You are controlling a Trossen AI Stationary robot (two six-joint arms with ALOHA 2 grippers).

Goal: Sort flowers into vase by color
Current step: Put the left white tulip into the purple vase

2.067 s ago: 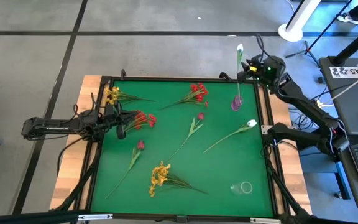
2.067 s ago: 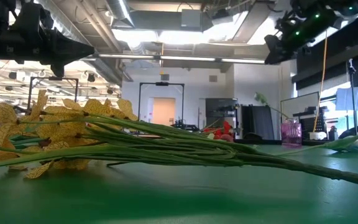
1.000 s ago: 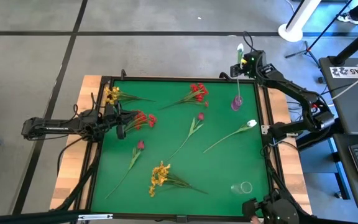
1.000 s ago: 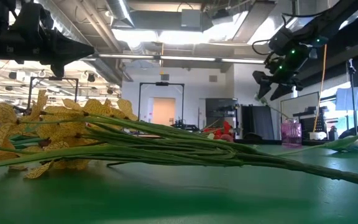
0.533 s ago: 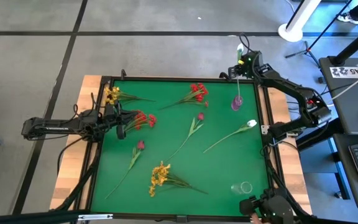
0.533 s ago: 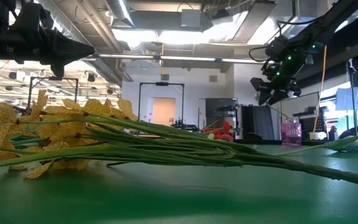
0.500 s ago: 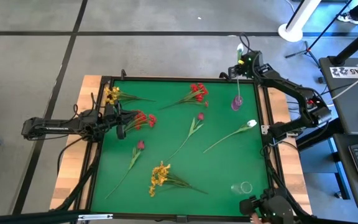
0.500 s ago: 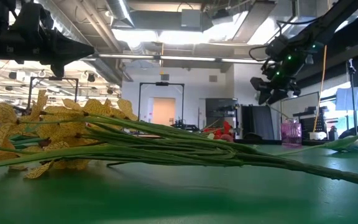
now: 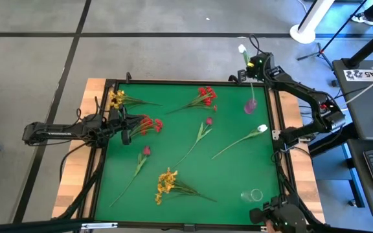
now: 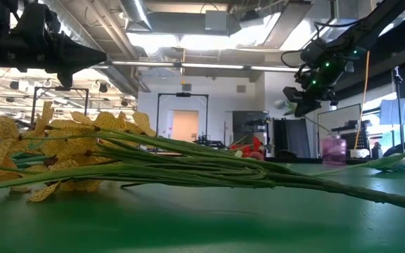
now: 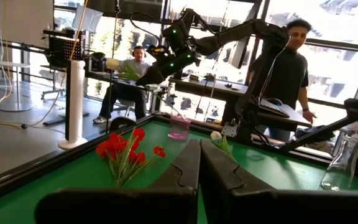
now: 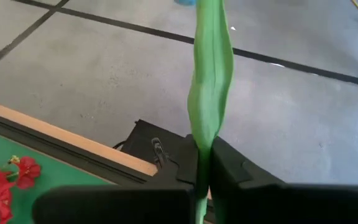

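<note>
Leaf of a long thin green-stalked artificial white tulip (image 9: 245,59) is pinched in the right pincer (image 9: 252,64), fingers closed on it, above the green surface (image 9: 232,181) at its far right corner w/ small pink translucent vase (image 9: 250,105) just below. Prob. light, springy, top-heavy; grip on leaf, not bare stem. Left pincer (image 9: 125,127) shut, empty, over red cluster flowers (image 9: 149,124).

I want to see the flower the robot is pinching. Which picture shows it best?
The right wrist view: the right hand is shut on the flower's green leaf, filling the picture. The high view shows it small above the pink vase. The low and left wrist views barely show it.
</note>
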